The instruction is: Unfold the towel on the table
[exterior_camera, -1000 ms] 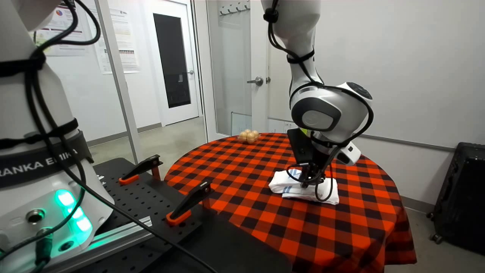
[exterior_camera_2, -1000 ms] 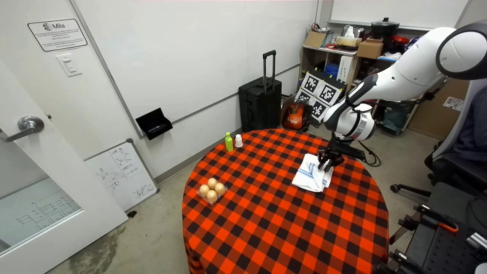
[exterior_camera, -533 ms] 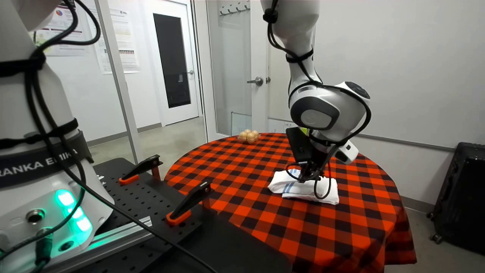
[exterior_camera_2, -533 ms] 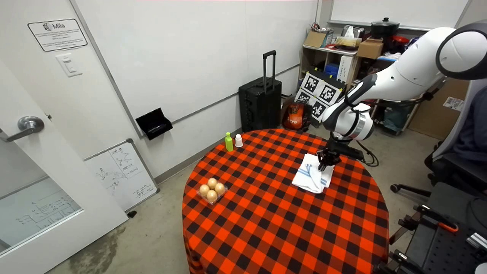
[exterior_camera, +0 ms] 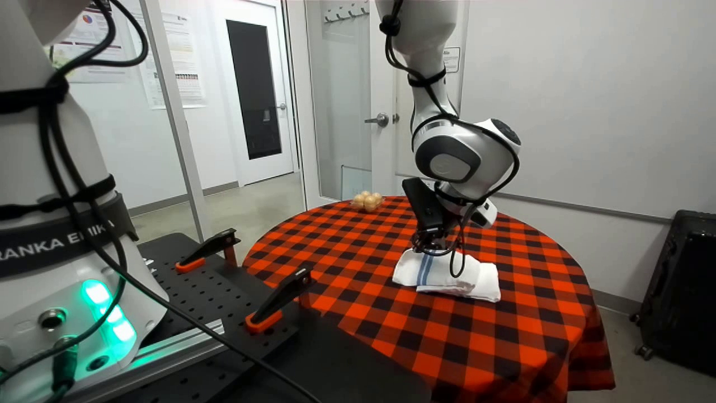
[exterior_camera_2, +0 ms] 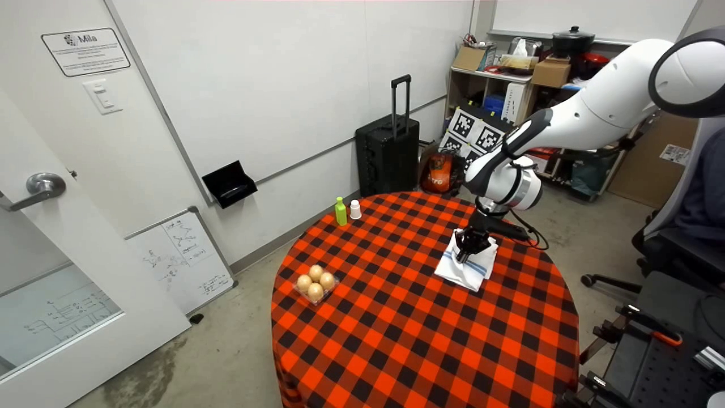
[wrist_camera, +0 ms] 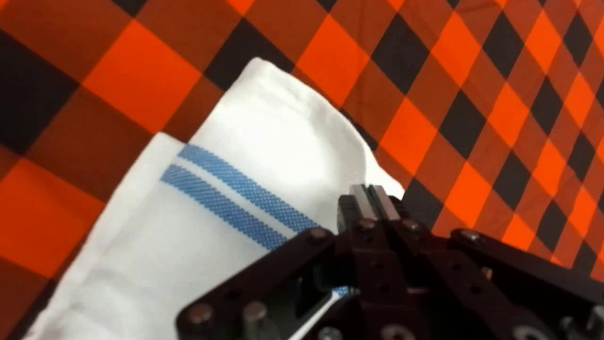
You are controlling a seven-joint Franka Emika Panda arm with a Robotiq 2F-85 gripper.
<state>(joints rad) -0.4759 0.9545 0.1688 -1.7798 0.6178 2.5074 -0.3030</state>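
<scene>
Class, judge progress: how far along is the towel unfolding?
Done: the pincer is shut, down at the towel. In hand: likely the top layer, though any grip on it is unclear. Left: most unfolding, since layers visibly overlap and need spreading over the table.

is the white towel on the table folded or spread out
Folded. In an exterior view the towel lies with one layer over another on the table, and the wrist view shows overlapping edges too.

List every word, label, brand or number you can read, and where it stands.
"RANKA EMIKA": robot's base band, cut off at the frame edge, partly covered.
"Mila": wall sign; its smaller lines are unreadable.
Too small or blurred: posters, small whiteboard, orange item, cardboard label.
</scene>
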